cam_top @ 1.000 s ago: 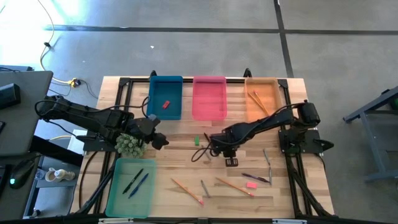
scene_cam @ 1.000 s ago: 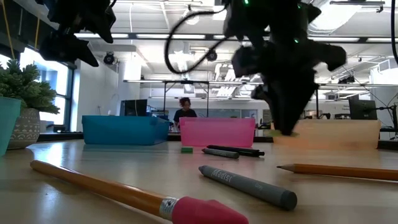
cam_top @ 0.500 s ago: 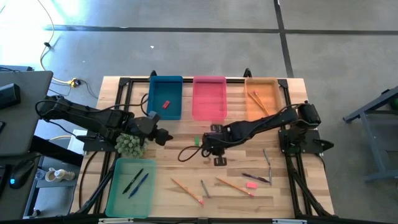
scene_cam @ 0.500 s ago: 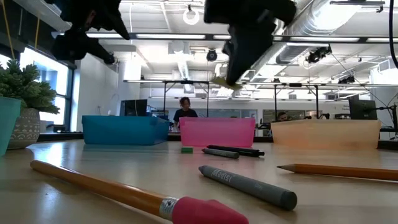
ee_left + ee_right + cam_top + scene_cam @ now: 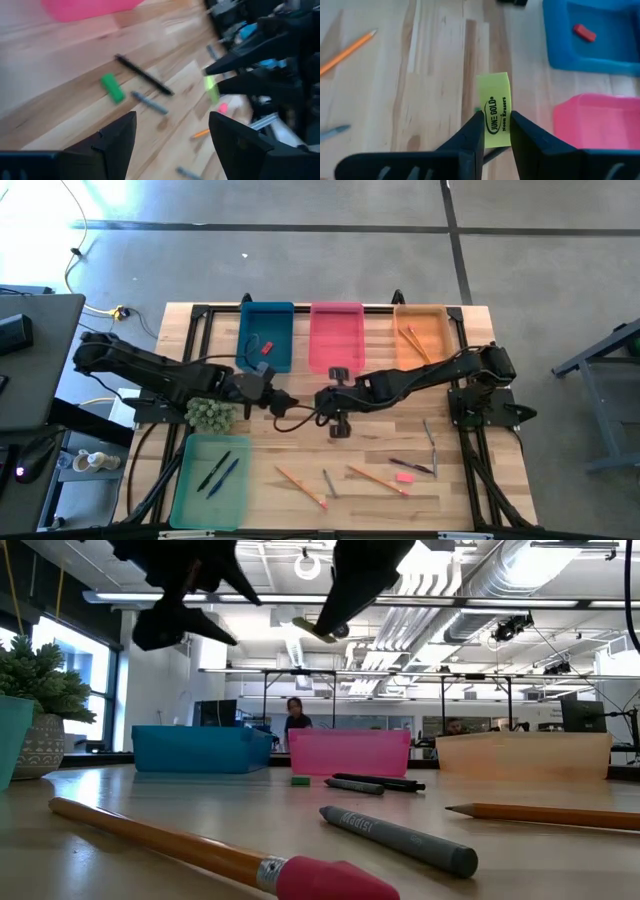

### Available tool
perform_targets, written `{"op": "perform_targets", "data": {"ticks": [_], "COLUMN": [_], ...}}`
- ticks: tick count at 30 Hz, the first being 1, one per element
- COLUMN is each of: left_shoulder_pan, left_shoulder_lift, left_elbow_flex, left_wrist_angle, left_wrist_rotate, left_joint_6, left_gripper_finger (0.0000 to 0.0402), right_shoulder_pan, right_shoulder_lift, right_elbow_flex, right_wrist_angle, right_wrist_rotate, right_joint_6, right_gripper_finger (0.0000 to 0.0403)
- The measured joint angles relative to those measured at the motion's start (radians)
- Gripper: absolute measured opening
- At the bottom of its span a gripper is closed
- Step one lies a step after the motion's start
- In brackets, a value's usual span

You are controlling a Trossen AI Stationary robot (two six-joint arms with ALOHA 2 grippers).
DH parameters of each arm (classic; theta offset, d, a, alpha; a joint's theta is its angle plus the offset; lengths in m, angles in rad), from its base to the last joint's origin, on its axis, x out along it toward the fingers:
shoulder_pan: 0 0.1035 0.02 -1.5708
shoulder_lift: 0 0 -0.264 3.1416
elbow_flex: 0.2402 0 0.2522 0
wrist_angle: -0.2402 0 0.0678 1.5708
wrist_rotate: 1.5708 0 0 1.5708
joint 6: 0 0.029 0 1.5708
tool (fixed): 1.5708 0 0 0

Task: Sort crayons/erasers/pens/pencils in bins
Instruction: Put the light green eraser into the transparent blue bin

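Table [image 5: 200, 320]: wood top, black frame.

Bins: blue bin [image 5: 266, 350], pink bin [image 5: 336, 340], orange bin [image 5: 422, 338] in a row along the far edge; green bin [image 5: 190, 490] at the near left corner. Plant [image 5: 208, 413] sits between the green bin and the left arm.

Left arm [image 5: 140, 370] reaches in from the left. Left gripper [image 5: 288, 404] is over mid-table, in front of the blue bin, fingers [image 5: 117, 142] spread wide, nothing between them.

Right arm [image 5: 430, 375] stretches across from the right. Right gripper [image 5: 322, 402] is in the air over mid-table, in front of the pink bin, just beside the left gripper, tips nearly meeting. Its fingers [image 5: 472, 135] are nearly closed, pinching a yellow eraser [image 5: 494, 110], black print on it, held clear of the table.

Bin contents:
- blue: one red eraser [image 5: 265, 347]
- orange: pencils [image 5: 412, 340]
- green: two pens [image 5: 220, 471]
- pink: can't see anything in it

Loose on the table:
- pencils at near centre [image 5: 298, 484] and right of it [image 5: 375, 478]
- crayons: one near centre [image 5: 329, 483], one [image 5: 432, 433] on the right side
- dark pen [image 5: 410, 466] near right
- pink eraser [image 5: 404, 477] just beside that pen
- green eraser [image 5: 112, 89] under the grippers, next to a black pen [image 5: 144, 75] and a grey crayon [image 5: 149, 102]

Low view: a person [image 5: 296, 718] in the room behind the bins.
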Motion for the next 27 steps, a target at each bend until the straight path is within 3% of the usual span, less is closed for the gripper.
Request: {"op": "perform_targets", "data": {"ticks": [18,27], "left_shoulder_pan": [0.059,0.069], "left_shoulder_lift": [0.122,0.128], "left_elbow_flex": [0.000,0.000], "left_wrist_angle": [0.267,0.285], "left_wrist_rotate": [0.085,0.081], "left_joint_6": [0.016,0.044], "left_gripper_finger": [0.0232,0.0165], "right_shoulder_pan": [-0.023,-0.033], "right_shoulder_lift": [0.000,0.000], "right_elbow_flex": [0.000,0.000], "right_wrist_angle": [0.103,0.107], "right_wrist_rotate": [0.025,0.024], "right_joint_6": [-0.007,-0.007], "right_gripper_finger": [0.0064,0.0064]}}
